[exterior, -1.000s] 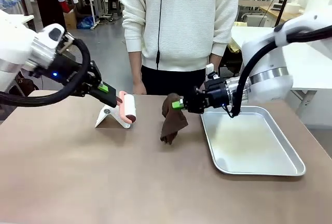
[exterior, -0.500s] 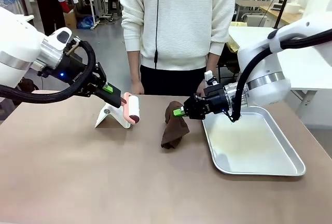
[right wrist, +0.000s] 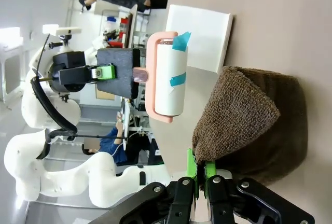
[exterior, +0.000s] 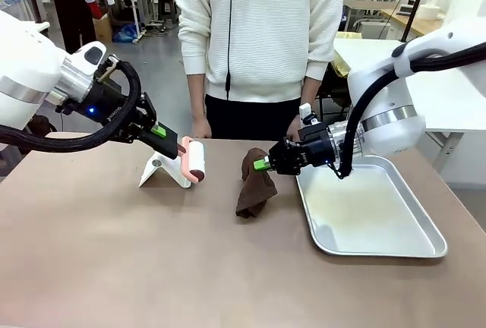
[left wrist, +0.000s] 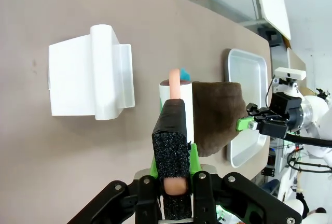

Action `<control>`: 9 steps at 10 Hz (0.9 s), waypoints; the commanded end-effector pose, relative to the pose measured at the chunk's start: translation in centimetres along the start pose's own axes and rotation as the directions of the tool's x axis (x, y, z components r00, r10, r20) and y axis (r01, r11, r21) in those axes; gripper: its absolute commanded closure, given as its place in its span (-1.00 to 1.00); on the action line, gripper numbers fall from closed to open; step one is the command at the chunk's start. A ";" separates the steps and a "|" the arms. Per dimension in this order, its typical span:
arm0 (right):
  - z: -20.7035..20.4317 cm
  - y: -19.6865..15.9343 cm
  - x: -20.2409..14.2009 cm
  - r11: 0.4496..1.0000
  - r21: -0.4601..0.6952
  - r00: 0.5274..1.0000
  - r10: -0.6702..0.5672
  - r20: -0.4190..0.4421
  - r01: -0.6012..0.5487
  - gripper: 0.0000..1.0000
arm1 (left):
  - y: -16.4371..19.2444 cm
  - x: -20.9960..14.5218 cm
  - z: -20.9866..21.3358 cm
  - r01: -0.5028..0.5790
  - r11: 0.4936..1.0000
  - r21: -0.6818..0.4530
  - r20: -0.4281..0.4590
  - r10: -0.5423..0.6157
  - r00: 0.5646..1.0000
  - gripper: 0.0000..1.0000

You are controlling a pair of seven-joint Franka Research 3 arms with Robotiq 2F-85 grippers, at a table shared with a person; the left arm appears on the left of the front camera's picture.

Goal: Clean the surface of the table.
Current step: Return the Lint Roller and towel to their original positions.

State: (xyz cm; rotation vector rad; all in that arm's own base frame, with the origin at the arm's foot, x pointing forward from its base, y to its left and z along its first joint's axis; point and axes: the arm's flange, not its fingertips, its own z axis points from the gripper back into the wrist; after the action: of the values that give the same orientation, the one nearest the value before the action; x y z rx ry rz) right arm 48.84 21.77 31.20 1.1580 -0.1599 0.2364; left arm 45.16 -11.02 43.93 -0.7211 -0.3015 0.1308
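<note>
The table [exterior: 152,267] runs wide under me, near half bare. My left gripper [exterior: 179,146] is clamped on a lint roller [exterior: 194,159] over its white stand [exterior: 163,172], my right gripper [exterior: 258,165] pinches a brown cloth [exterior: 254,187] beside the steel tray [exterior: 425,225] by the right edge.

Two white glossy arms with silver joint rings, black looped cables, black grippers, green pads: left gripper [exterior: 176,146], right gripper [exterior: 259,165]. Person [exterior: 260,32]: white ribbed knit sweater, dark trousers.
</note>
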 end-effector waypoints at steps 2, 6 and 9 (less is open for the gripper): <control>-0.6 0.2 1.0 0.998 -0.062 0.997 0.028 0.076 -0.024 0.88 | -1.2 2.1 -0.8 -0.038 0.996 0.080 0.021 0.036 0.999 0.56; -0.9 -0.9 1.5 0.995 -0.099 0.998 0.006 0.065 0.000 0.88 | -2.0 5.7 -2.7 -0.024 0.984 0.175 0.000 0.024 1.000 0.56; -1.1 -2.2 1.9 0.996 -0.076 0.998 -0.035 0.052 0.039 0.88 | -1.8 6.8 -3.9 0.080 0.972 0.219 -0.034 -0.075 0.997 0.56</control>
State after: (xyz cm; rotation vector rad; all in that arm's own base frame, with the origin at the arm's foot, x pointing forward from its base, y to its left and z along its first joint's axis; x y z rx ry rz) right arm 50.42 21.77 29.34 1.0724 -0.1989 0.1862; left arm 52.39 -13.00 43.30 -0.5041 -0.2740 0.1053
